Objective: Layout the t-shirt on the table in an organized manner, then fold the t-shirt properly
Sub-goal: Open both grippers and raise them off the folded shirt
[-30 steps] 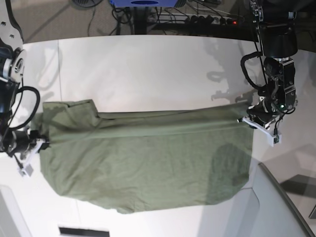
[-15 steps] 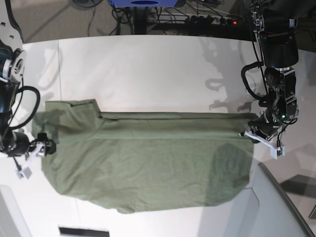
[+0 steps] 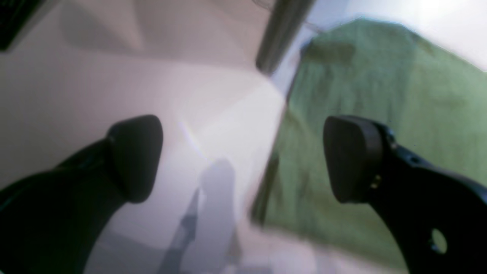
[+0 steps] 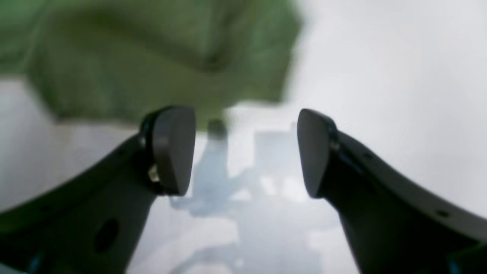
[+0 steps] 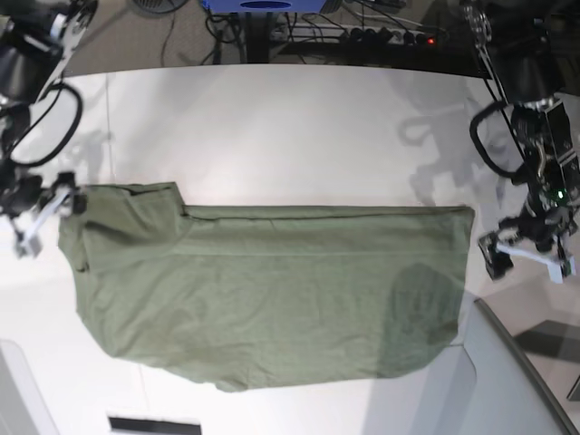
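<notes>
Two black fingers [image 3: 133,156] of the left gripper [image 3: 243,160] stand wide apart in the foreground, nothing between them, above a white table [image 3: 213,125]. An olive-green t-shirt [image 3: 380,99] lies flat on the right side of the frame, its straight edge running down the middle; the right-hand finger overlaps the cloth, the left-hand one the bare tabletop. A grey panel [image 3: 114,38] fills the upper left, bordered by a dark bar [image 3: 281,34]. The picture is blurred.

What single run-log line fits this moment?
phase: release | left gripper: open, empty | right gripper: open, empty | t-shirt: flat on table
</notes>
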